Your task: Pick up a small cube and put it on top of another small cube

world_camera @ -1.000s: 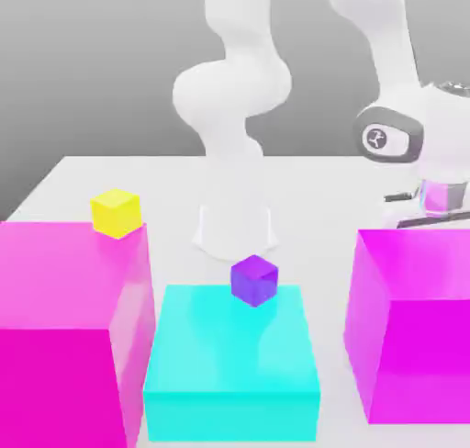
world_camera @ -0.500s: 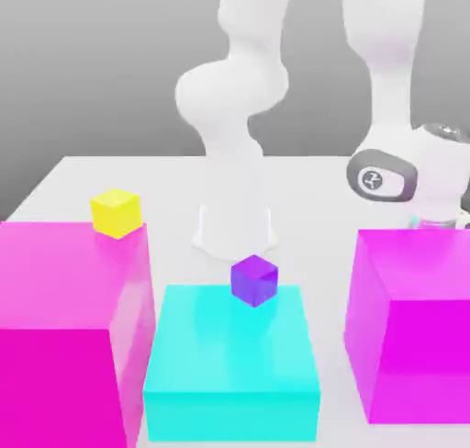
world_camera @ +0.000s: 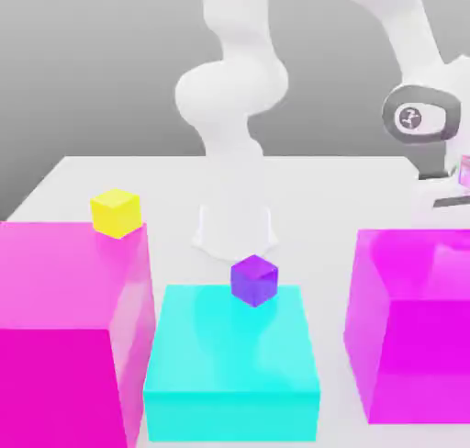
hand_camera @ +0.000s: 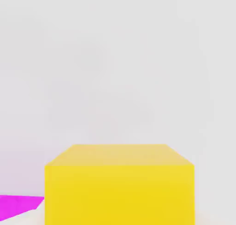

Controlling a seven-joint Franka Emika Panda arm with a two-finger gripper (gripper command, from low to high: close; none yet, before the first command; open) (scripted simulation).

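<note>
arm wrist (world_camera: pixel 418 117) rose and swung toward exterior view's right; small pink cube (world_camera: pixel 464 172) lifted with it, between fingers

a plain grey backdrop (world_camera: pixel 92 61) darkens toward the bottom behind a white tabletop (world_camera: pixel 165 184); the light is soft and even, with faint shadows.

White arm (world_camera: pixel 234 97) bends; end effector (world_camera: pixel 456 184) raised.

Large yellow matte block (hand_camera: pixel 119 187) filling the lower frame, magenta sliver (hand_camera: pixel 18 206) beside it, pale white surface (hand_camera: pixel 118 62) beyond
</note>
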